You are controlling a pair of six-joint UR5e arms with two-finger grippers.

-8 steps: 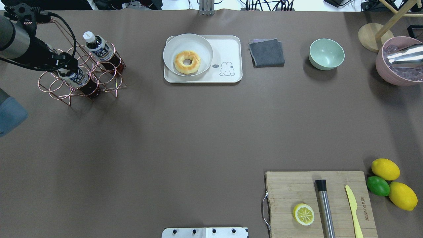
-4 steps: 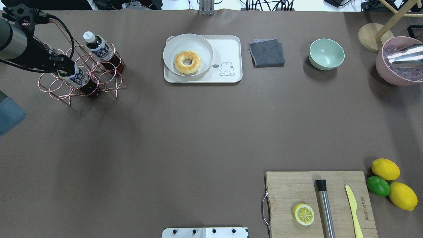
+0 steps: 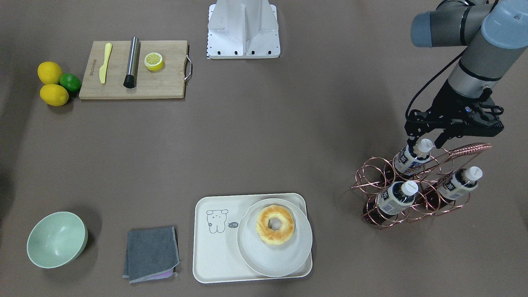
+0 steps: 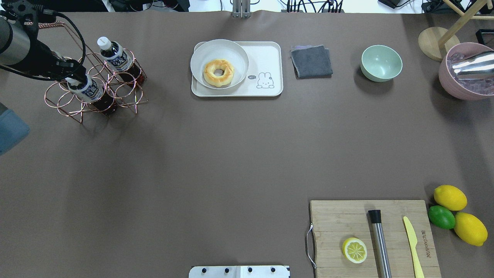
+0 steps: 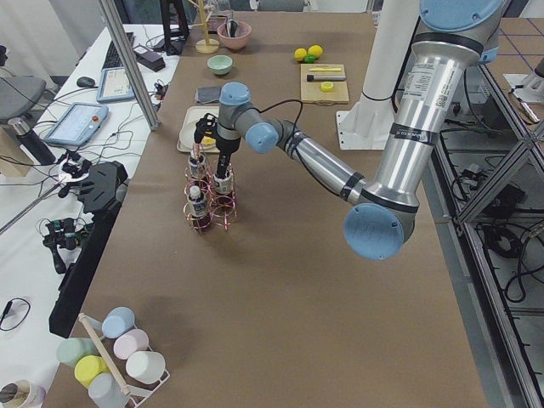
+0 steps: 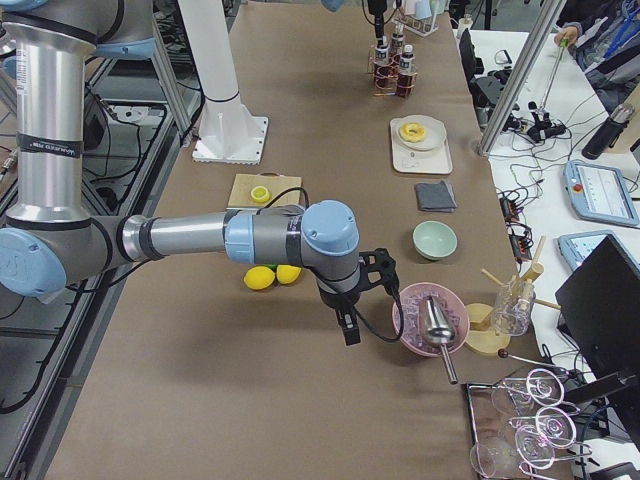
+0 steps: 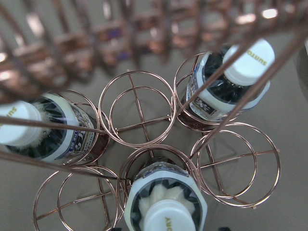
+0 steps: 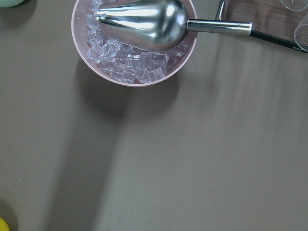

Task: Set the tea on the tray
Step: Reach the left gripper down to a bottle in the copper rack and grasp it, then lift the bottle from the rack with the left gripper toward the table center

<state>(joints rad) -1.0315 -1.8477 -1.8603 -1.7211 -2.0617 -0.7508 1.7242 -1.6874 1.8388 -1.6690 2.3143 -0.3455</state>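
Since the earlier overhead pictures the left arm has hardly moved, but its fingers have closed a little.

The left gripper [image 3: 424, 140] hangs over the copper wire rack [image 3: 470, 147] with its fingers spread, one on each side of the tea's white cap; I cannot tell whether either finger touches it. The tea [image 3: 407, 161] stands upright in the rack's ring on the robot's side, sunk to about its label. Two more bottles alike sit in other rings, one [image 3: 395, 196] and another [image 3: 458, 181], both on the rack's side away from the robot. In the left wrist view the chosen cap is at the bottom edge, directly under the tool.

The tray [image 3: 214, 251] lies well apart from the rack. A round plate [image 3: 280, 260] with a doughnut [image 3: 275, 225] fills the tray's half nearer the rack, leaving bare the half with the drawn rabbit.

The right gripper [image 6: 348, 325] is far from the rack, at the table's other end beside a pink bowl of ice [image 6: 410, 330]; it is spread wide.

My judgement is that the bottle is small, full and only moderately heavy. Its cap and neck are stiff, but its thin body would give and its label is smooth. With wires around the body, cap or neck is the place to hold, drawing straight up.
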